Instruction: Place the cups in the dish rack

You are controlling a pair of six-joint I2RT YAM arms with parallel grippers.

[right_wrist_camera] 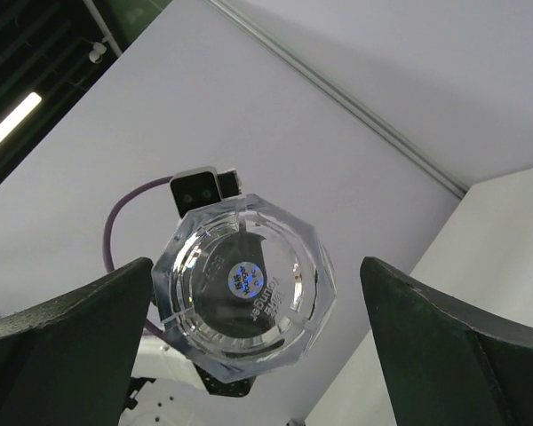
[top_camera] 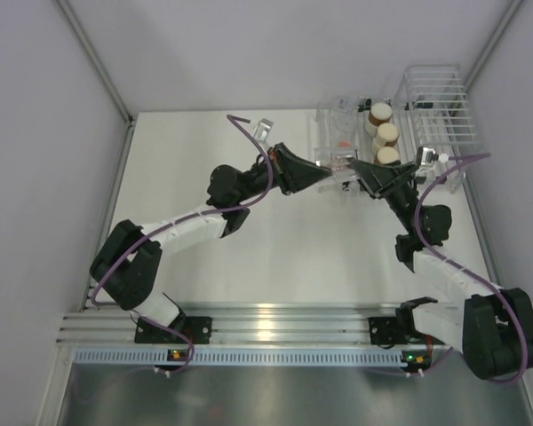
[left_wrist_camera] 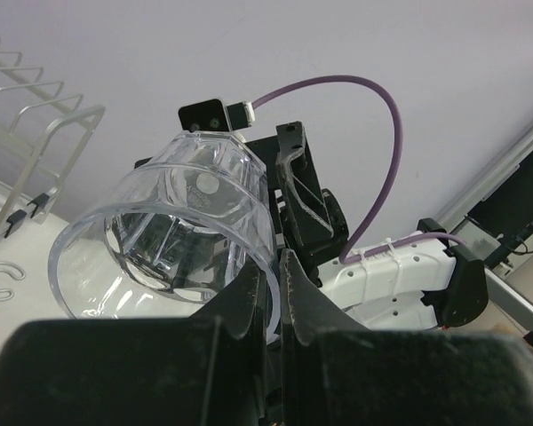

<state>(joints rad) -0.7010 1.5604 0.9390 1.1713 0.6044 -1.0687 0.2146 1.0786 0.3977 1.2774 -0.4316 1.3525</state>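
A clear plastic cup (left_wrist_camera: pixel 173 232) lies on its side in the air, and my left gripper (left_wrist_camera: pixel 280 259) is shut on its rim wall. From above, this cup (top_camera: pixel 345 168) hangs at the near edge of the white dish rack (top_camera: pixel 323 133). My right gripper (top_camera: pixel 361 170) faces the cup's base (right_wrist_camera: pixel 245 286) with its jaws wide open, one on each side and neither touching it. Three brown cups with cream bases (top_camera: pixel 386 134) stand upside down in a row on the rack's low part. A clear cup (top_camera: pixel 338 115) and a salmon-orange one (top_camera: pixel 343 142) sit beside them.
The rack's taller wire basket (top_camera: pixel 437 106) stands at the far right, close to the right wall. Rack wires (left_wrist_camera: pixel 35 115) show at the left of the left wrist view. The two arms meet nose to nose in front of the rack.
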